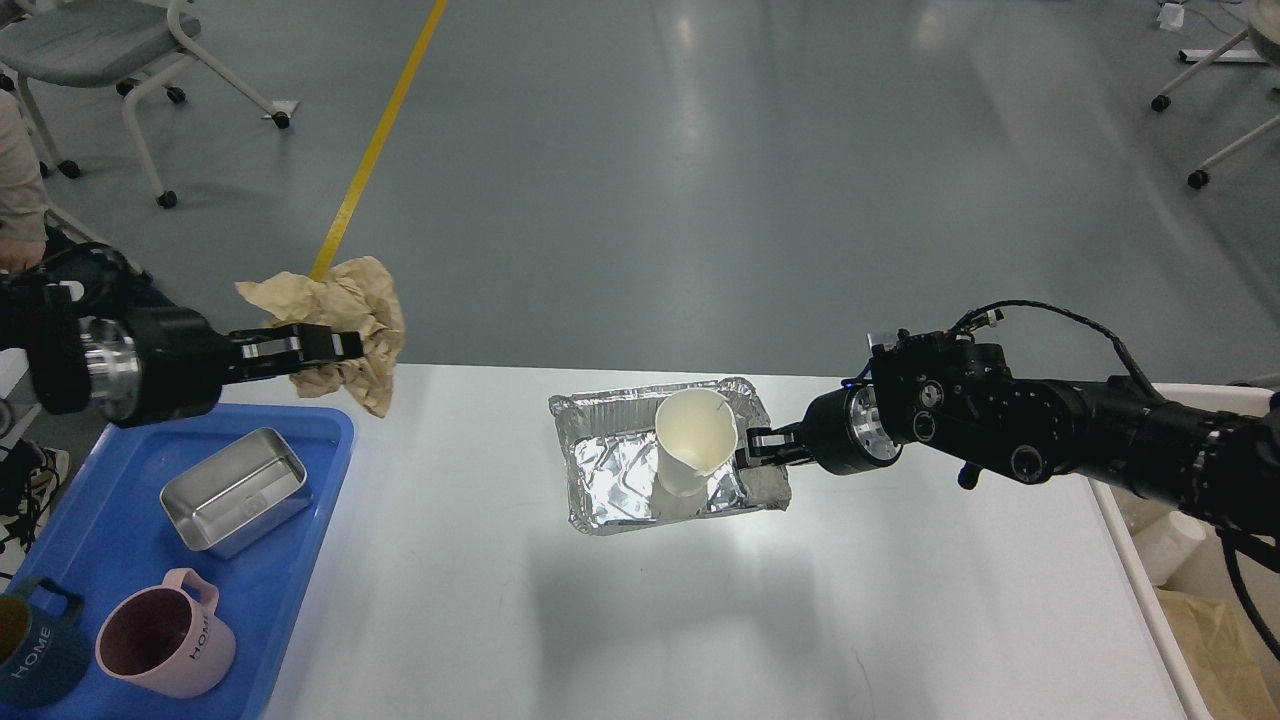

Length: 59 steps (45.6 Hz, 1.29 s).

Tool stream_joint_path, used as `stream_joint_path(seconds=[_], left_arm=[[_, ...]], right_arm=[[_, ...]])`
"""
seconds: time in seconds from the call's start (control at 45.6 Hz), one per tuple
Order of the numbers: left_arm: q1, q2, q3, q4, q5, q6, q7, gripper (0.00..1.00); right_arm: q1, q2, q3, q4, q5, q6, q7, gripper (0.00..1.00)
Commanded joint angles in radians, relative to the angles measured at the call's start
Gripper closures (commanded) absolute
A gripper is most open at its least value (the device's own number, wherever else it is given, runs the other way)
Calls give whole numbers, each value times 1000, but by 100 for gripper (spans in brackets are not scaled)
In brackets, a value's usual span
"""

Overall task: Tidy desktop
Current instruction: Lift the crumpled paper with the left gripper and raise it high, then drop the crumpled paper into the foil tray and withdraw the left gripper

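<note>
The white desktop [480, 600] fills the lower view. My left gripper [335, 347] hangs above its far left corner, shut on a crumpled brown paper [350, 305] that is lifted clear of the blue tray [120, 550]. A foil tray [620, 470] is held up above the middle of the desktop with a white paper cup [693, 445] standing in it. At the foil tray's right rim is my right gripper [757, 445], shut on that rim.
The blue tray holds a steel box [232, 490], a pink mug [165, 645] and a dark blue mug [35, 650]. A beige bin [1190, 560] with paper and a cup stands off the right edge. A chair [110, 50] and a seated person [20, 200] are at far left.
</note>
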Motion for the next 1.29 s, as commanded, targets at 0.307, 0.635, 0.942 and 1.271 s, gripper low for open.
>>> stream_joint_path(seconds=[0.307, 0.635, 0.942, 1.271], left_arm=[[41, -374, 7, 160, -45, 3, 4, 99], [140, -497, 0, 269, -48, 21, 2, 88], [171, -601, -26, 331, -81, 58, 2, 54], [171, -574, -82, 331, -169, 55, -1, 4]], right_arm=[[0, 1, 0, -3, 0, 0, 0, 100], [-1, 2, 3, -5, 0, 0, 0, 100], [-1, 2, 8, -12, 0, 0, 0, 100], [-1, 2, 8, -15, 8, 0, 0, 100]])
